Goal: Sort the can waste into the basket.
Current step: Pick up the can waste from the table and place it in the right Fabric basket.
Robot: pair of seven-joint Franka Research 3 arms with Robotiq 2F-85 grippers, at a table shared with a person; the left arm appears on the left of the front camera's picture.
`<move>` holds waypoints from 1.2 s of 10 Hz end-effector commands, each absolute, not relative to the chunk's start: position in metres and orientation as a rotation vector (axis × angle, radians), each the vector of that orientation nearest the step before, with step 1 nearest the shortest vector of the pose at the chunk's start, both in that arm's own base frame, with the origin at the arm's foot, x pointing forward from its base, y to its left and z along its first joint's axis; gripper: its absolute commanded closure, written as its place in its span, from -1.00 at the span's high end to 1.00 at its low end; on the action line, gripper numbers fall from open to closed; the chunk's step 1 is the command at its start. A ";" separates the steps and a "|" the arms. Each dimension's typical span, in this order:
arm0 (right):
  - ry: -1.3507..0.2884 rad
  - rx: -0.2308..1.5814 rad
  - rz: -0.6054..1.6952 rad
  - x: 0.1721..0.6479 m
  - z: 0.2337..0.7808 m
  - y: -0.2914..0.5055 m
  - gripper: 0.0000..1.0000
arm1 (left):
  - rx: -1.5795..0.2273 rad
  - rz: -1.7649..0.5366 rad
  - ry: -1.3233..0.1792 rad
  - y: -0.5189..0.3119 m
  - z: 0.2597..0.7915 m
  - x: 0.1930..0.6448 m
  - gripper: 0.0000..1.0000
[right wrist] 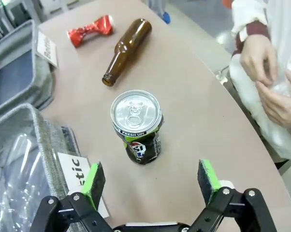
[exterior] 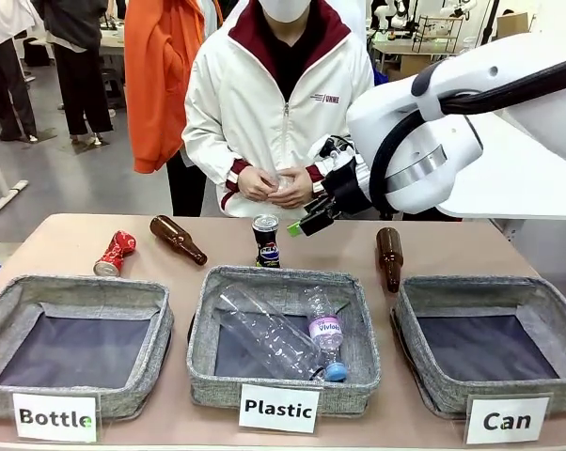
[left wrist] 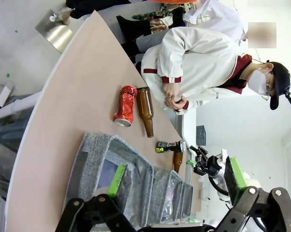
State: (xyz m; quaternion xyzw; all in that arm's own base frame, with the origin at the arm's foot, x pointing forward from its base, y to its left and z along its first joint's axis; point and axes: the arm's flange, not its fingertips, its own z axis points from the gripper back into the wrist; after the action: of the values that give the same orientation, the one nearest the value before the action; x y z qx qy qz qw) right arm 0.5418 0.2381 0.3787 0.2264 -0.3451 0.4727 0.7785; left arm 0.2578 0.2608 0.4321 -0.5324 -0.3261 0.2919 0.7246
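Grey fabric, three alike: the Can basket [exterior: 546, 299] sits right of the Plastic basket [exterior: 283, 275], the Bottle basket [exterior: 76, 285] left. Behind the baskets are two cans: dark can [exterior: 265, 241] upright, crushed red can [exterior: 115, 253] lying far left. Right hand [right wrist: 151, 175] and left hand [left wrist: 176, 176] gape wide, empty.

Front view, upper right: the right arm's white bulk covers everything behind it. The right tool [exterior: 298, 226] is a dark knot with one green tip poking out, so the jaw gap can't be read there. The dark can [exterior: 266, 241] loses its foot behind the far rim of the Plastic basket [exterior: 283, 274]. The Can basket [exterior: 490, 286] runs off the right edge, the Bottle basket [exterior: 76, 285] off the left.

Right wrist view: the Plastic card [right wrist: 74, 170] reads just "stic", the rest behind a finger [right wrist: 93, 180]. A person's hand [right wrist: 282, 104] is cut by the right edge.

Left wrist view: the tiny dark shape at centre is probably that can, its print unreadable.
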 end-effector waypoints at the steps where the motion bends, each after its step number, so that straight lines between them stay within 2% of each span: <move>1: -0.732 0.495 0.997 0.541 0.380 0.238 1.00 | -1.183 0.625 -0.737 0.261 0.431 0.256 1.00; 2: -0.746 0.490 1.022 0.542 0.379 0.238 1.00 | -1.183 0.625 -0.737 0.261 0.431 0.256 1.00; 4: -0.833 0.635 1.212 0.545 0.365 0.227 1.00 | -1.183 0.625 -0.737 0.261 0.431 0.256 1.00; 8: -0.946 0.692 1.256 0.571 0.323 0.211 1.00 | -1.183 0.625 -0.737 0.261 0.431 0.256 1.00; 12: -0.917 0.808 1.227 0.590 0.281 0.228 1.00 | -1.183 0.625 -0.737 0.261 0.431 0.256 1.00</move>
State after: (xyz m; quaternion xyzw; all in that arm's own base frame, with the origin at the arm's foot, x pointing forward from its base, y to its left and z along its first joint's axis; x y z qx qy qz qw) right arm 0.5823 0.2220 0.2846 0.3456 -0.3895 0.5442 0.6577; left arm 0.2577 0.2609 0.4322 -0.5324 -0.3262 0.2919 0.7245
